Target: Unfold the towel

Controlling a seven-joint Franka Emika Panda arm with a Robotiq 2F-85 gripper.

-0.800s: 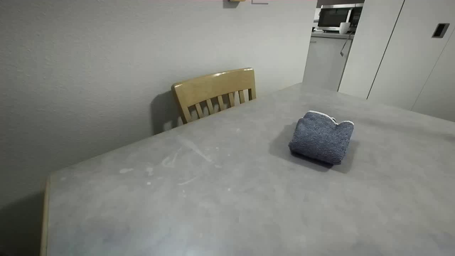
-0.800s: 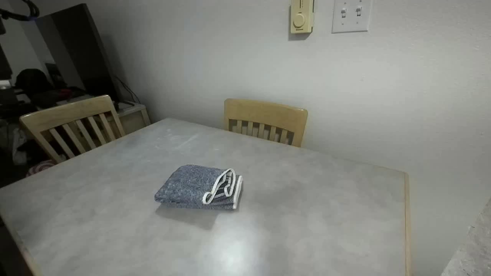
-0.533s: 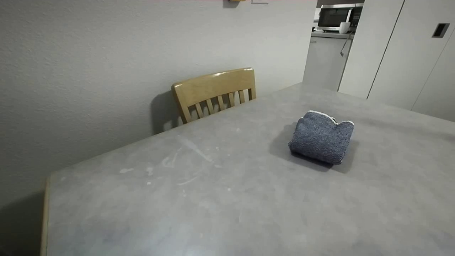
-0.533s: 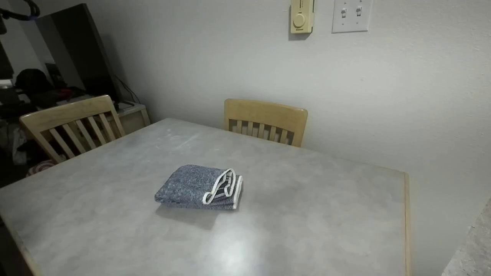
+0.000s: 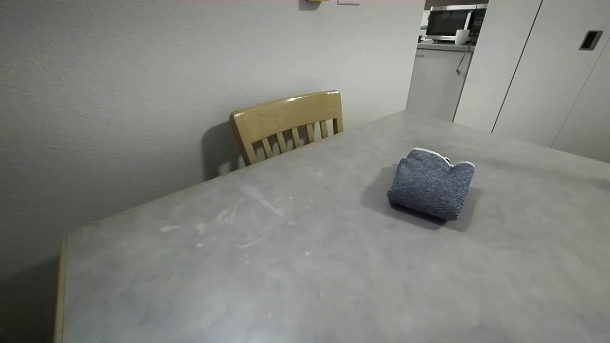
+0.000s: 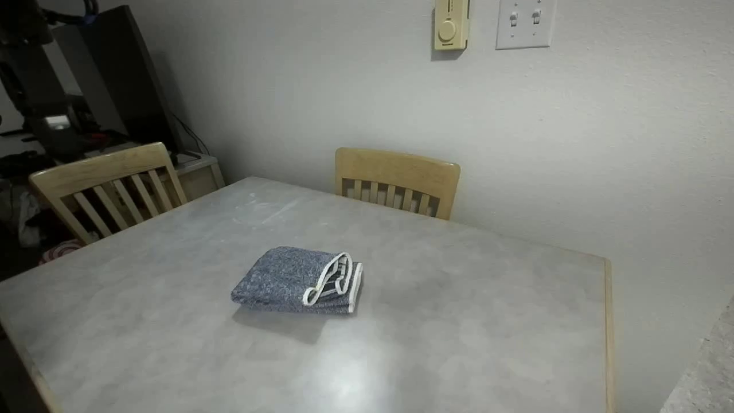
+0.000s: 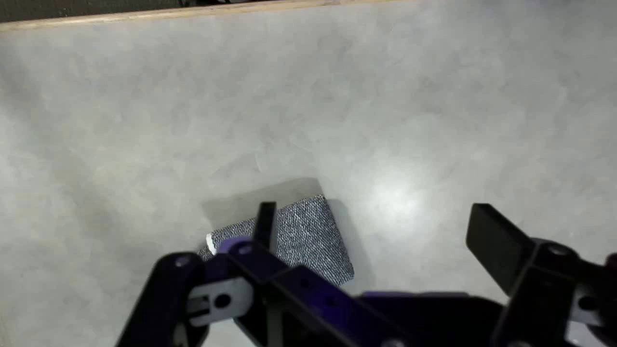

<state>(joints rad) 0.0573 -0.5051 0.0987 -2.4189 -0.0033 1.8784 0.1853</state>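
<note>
The towel (image 5: pixel 431 186) is a folded blue-grey cloth with white edge trim, lying on the grey table (image 5: pixel 238 267). In an exterior view the folded towel (image 6: pixel 287 278) shows loose, wavy layers of white trim on its right side. In the wrist view the towel (image 7: pixel 313 236) lies below and partly behind the left finger, which hides some of it. My gripper (image 7: pixel 378 226) is wide open and empty, above the table and apart from the towel. Part of the dark arm (image 6: pixel 37 86) shows at the upper left of an exterior view; the fingertips are not clear there.
A wooden chair (image 5: pixel 290 114) stands at the table by the wall; it also shows in an exterior view (image 6: pixel 395 166). Another wooden chair (image 6: pixel 109 166) stands at the left table edge. A dark monitor (image 6: pixel 123 86) stands behind it. The table's wooden edge (image 7: pixel 193 13) crosses the top of the wrist view.
The dark arm has come further into the upper left of an exterior view, moving right. The towel has not moved.
</note>
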